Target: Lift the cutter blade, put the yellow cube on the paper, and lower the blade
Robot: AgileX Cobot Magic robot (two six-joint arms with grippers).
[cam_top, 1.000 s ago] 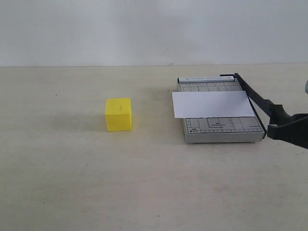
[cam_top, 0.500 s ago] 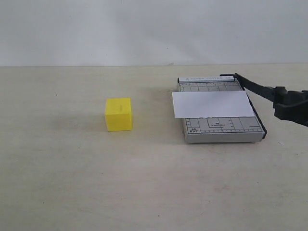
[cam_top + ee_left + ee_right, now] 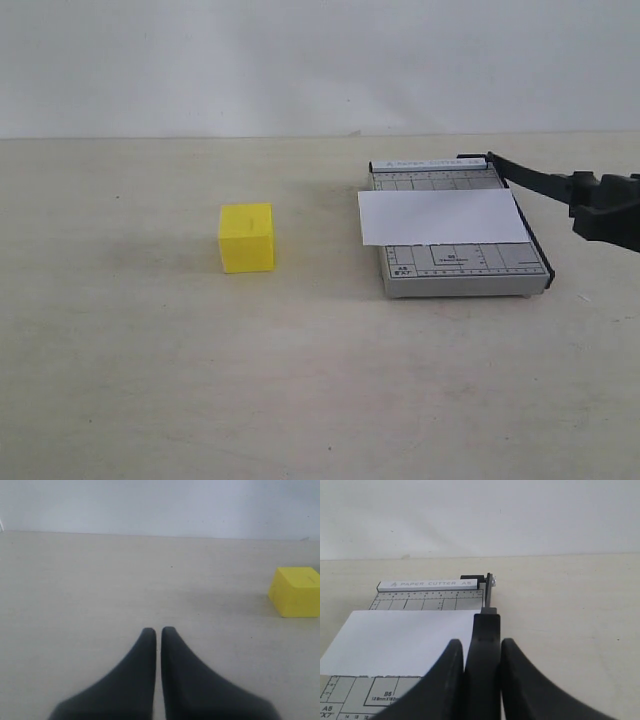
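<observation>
The yellow cube (image 3: 247, 238) sits on the table left of the grey cutter base (image 3: 470, 270); it also shows in the left wrist view (image 3: 296, 591). A white paper (image 3: 443, 216) lies across the base (image 3: 395, 690), seen too from the right wrist (image 3: 400, 642). The cutter blade (image 3: 535, 182) is lifted at a slant from its hinge at the far end. My right gripper (image 3: 600, 205) is shut on its thick black handle (image 3: 485, 645). My left gripper (image 3: 156, 631) is shut on nothing, well above bare table, out of the exterior view.
A plain white wall (image 3: 320, 60) backs the beige table (image 3: 300, 380). The cutter's label bar (image 3: 430, 584) marks the base's far end, beside the hinge.
My right gripper has risen with the blade handle; the blade swung up from near the base's front right corner to a raised slant. Cube and paper have not moved.
</observation>
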